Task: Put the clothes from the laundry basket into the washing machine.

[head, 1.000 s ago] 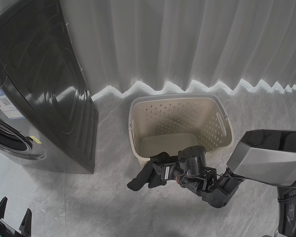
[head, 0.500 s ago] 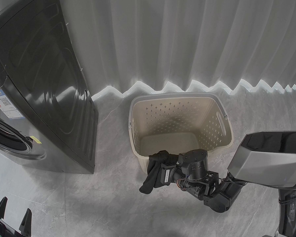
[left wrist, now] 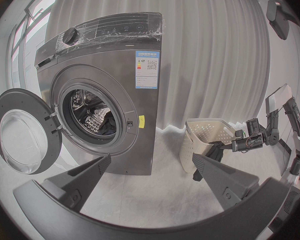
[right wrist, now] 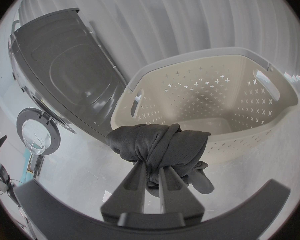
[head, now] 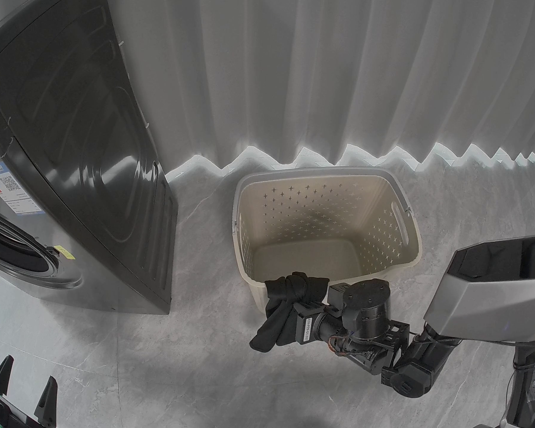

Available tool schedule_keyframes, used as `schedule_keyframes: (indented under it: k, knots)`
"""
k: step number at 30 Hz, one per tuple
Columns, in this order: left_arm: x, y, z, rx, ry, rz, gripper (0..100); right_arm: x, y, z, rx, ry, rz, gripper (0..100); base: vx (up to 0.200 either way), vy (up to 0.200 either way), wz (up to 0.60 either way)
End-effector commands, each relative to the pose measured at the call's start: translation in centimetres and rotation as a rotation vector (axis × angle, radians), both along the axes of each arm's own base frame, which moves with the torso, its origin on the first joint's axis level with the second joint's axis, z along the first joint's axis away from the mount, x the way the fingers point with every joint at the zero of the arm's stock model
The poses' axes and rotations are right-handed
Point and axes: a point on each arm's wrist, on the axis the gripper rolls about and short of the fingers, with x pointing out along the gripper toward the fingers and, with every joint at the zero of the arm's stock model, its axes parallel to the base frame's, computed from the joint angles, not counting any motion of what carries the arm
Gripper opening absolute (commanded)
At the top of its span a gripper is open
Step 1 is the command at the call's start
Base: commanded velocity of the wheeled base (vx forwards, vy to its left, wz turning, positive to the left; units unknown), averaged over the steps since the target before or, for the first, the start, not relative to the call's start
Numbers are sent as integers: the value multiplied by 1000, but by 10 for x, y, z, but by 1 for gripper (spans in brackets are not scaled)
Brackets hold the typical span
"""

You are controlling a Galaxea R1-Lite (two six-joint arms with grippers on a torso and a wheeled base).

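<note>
A dark garment hangs bunched and knotted just outside the front rim of the beige laundry basket, above the floor. My right gripper is shut on it; in the right wrist view the fingers pinch the garment from below, with the right gripper in front of the basket. The basket's inside shows bare. The washing machine stands to the left with its round door swung open, and dark cloth lies in the drum. My left gripper is open and holds nothing, low at the near left.
A white curtain hangs behind the basket and the machine. Bare marble floor lies between the machine and the basket. The open door juts out from the machine's front on its left.
My right gripper has risen a little and closed on the garment, which now hangs more bunched at the basket's front rim. The left arm has not moved.
</note>
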Motion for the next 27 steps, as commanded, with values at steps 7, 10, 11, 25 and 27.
schedule_keyframes:
  k: [7,10,11,25,27]
  knots:
    - [0,0,-5,-1,2,0,100,-8,-5,25,44,-73,18,0,0,0,0]
    - [0,0,-5,-1,2,0,100,-18,-11,49,71,-123,29,0,0,0,0]
    - [0,0,-5,-1,2,0,100,-23,-12,60,85,-144,39,0,0,0,0]
    - [0,0,-5,-4,3,0,100,-88,-66,174,188,-444,76,0,0,0,0]
    - [0,0,-5,-4,2,0,100,-95,-73,183,202,-462,75,0,0,0,0]
